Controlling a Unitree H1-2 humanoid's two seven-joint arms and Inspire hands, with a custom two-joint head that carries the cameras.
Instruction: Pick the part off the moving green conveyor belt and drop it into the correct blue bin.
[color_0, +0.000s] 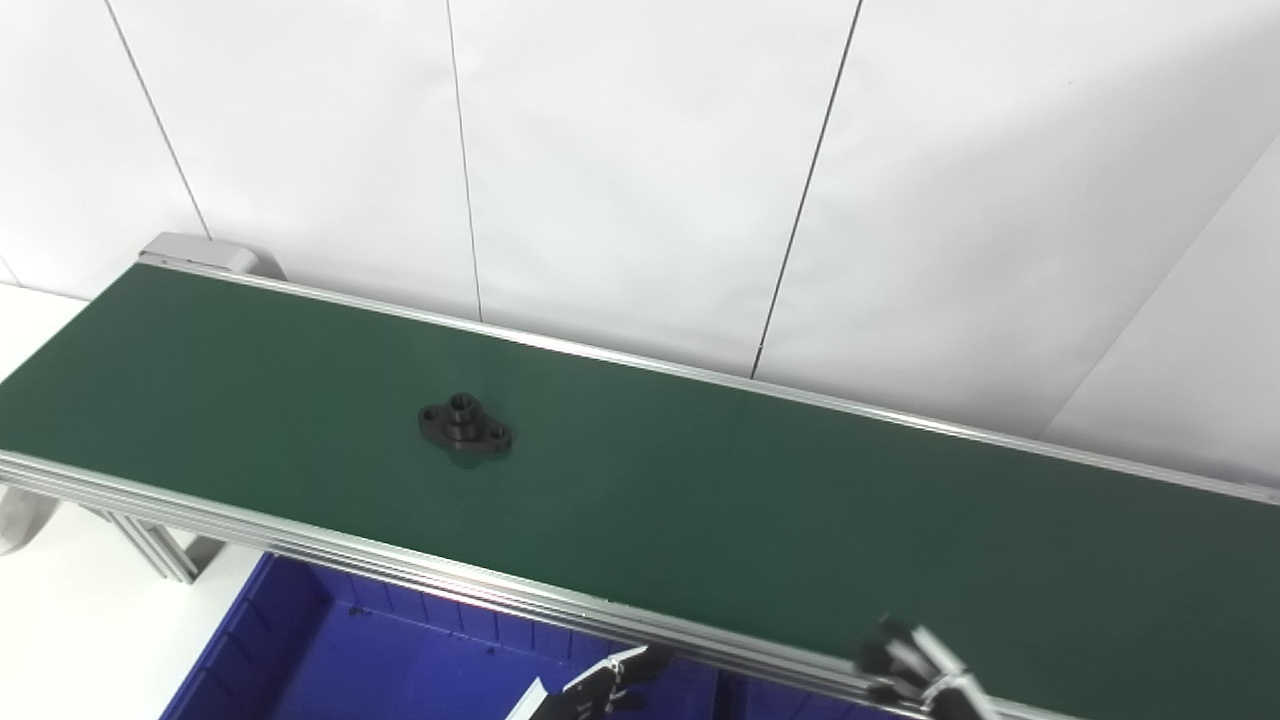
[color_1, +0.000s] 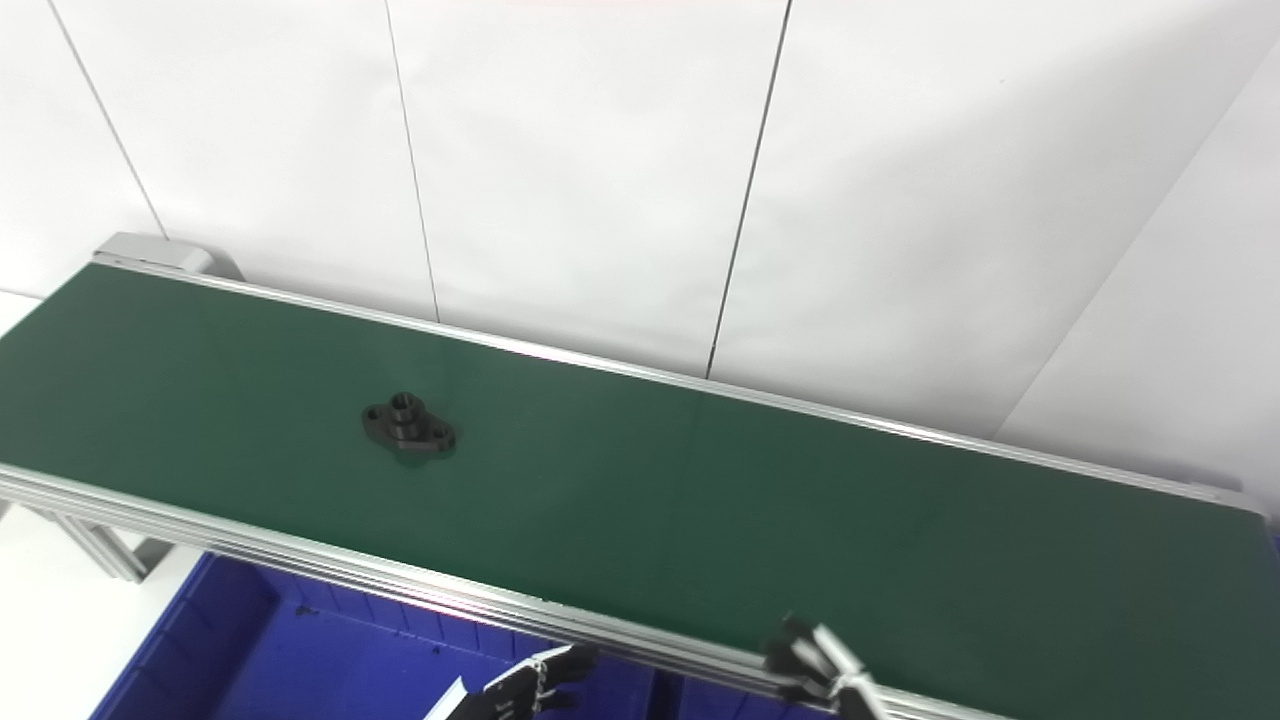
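Note:
A black flanged part (color_0: 464, 425) with a raised hub and two side holes lies flat on the green conveyor belt (color_0: 700, 500), left of the belt's middle; it also shows in the right eye view (color_1: 407, 426). My left hand (color_0: 598, 690) is at the bottom edge, below the belt's near rail and over the blue bin (color_0: 330, 660), fingers apart and holding nothing. My right hand (color_0: 915, 672) is at the near rail to the right, fingers apart and empty. Both hands are far from the part and mostly cut off by the picture's edge.
The belt's aluminium near rail (color_0: 300, 545) runs between my hands and the part. A white panelled wall (color_0: 640, 160) stands close behind the belt. The belt's grey end cap (color_0: 195, 250) is at the far left.

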